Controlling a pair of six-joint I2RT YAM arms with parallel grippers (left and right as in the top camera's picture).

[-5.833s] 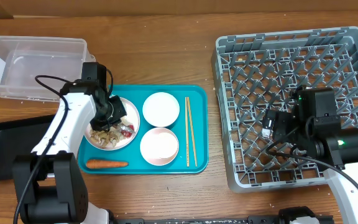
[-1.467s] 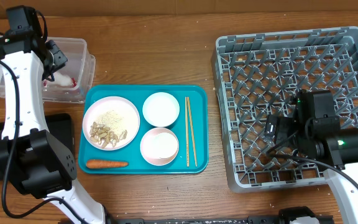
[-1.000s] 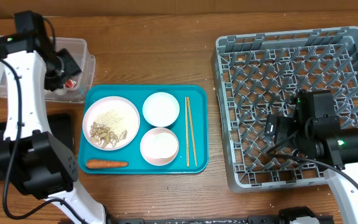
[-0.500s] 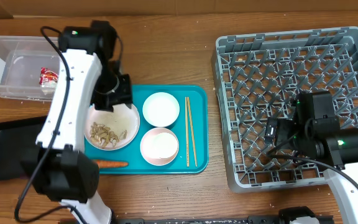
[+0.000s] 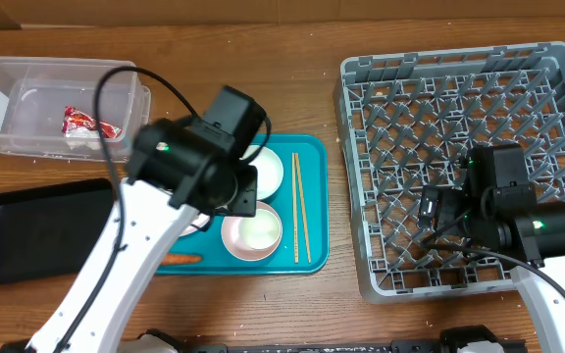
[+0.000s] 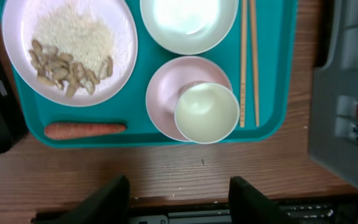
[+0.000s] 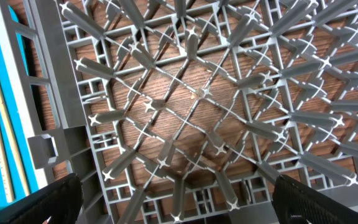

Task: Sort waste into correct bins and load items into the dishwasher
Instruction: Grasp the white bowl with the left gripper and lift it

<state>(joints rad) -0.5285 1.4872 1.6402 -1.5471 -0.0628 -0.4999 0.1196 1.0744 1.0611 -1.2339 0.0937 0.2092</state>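
Left gripper [image 6: 179,200] swung over from tub [image 5: 29,110]; jaws apart, cup [image 6: 207,112] just ahead; right gripper [image 7: 182,199] likewise apart.

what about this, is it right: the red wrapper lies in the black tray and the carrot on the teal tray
No: the overhead view shows the red wrapper in the clear tub, not the black tray. The carrot is on the teal tray.

Overhead: high, straight down, takes in the whole tabletop [image 5: 302,59]. Left wrist: facing down, mid-height over teal tray [image 6: 277,93], rack [image 6: 347,93] edge at right. Right wrist: close, facing down on rack grid. All three share the chopsticks [image 6: 243,62] and the tray's right rim.
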